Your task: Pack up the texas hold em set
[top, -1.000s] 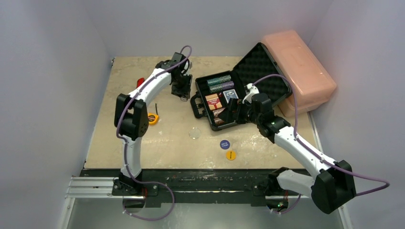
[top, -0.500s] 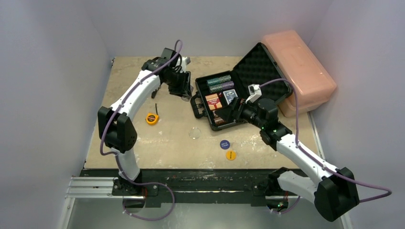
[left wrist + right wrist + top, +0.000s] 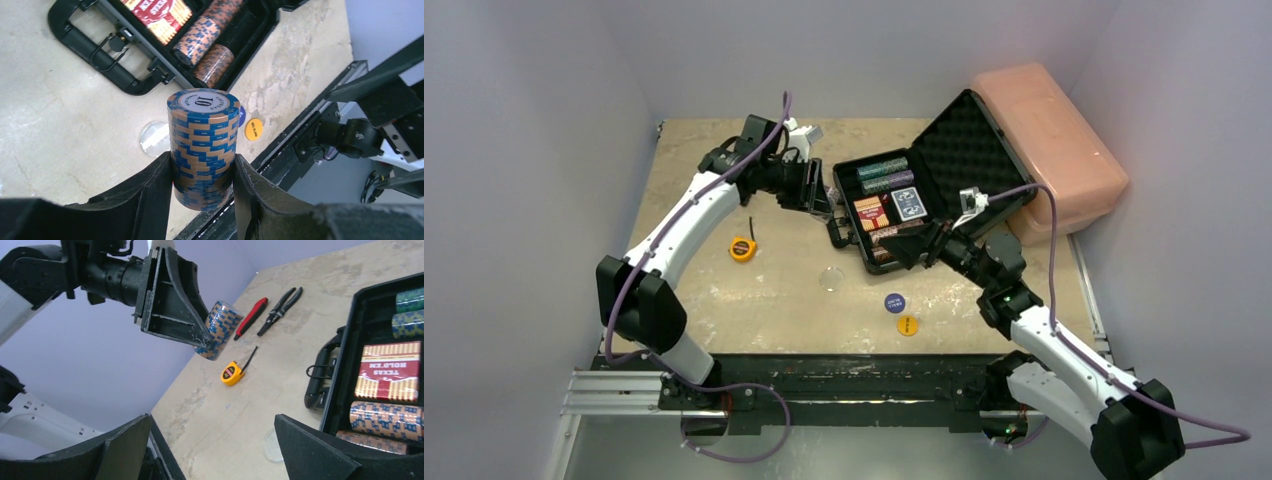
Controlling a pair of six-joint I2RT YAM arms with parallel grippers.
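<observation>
The black briefcase (image 3: pixel 849 238) lies open mid-table, its foam lid (image 3: pixel 969 140) raised at the back. Inside lie green (image 3: pixel 882 168) and purple (image 3: pixel 890 182) chip rows, a red deck (image 3: pixel 870 211), a blue deck (image 3: pixel 908 203) and orange-blue chip rows (image 3: pixel 385 417). My left gripper (image 3: pixel 817 195) is shut on a blue-and-tan chip stack (image 3: pixel 202 145), held in the air just left of the case handle (image 3: pixel 100 57); the stack also shows in the right wrist view (image 3: pixel 220 330). My right gripper (image 3: pixel 906 250) is open and empty over the case's near edge.
A clear round button (image 3: pixel 832 279), a blue button (image 3: pixel 895 302) and a yellow button (image 3: pixel 907 325) lie on the table in front of the case. A pink plastic box (image 3: pixel 1049 145) stands behind the lid. A yellow tape measure (image 3: pixel 742 248), pliers (image 3: pixel 280 310) and a red-handled tool (image 3: pixel 251 316) lie at the left.
My left gripper has risen with the chip stack in it. My right gripper has risen over the case's near edge.
</observation>
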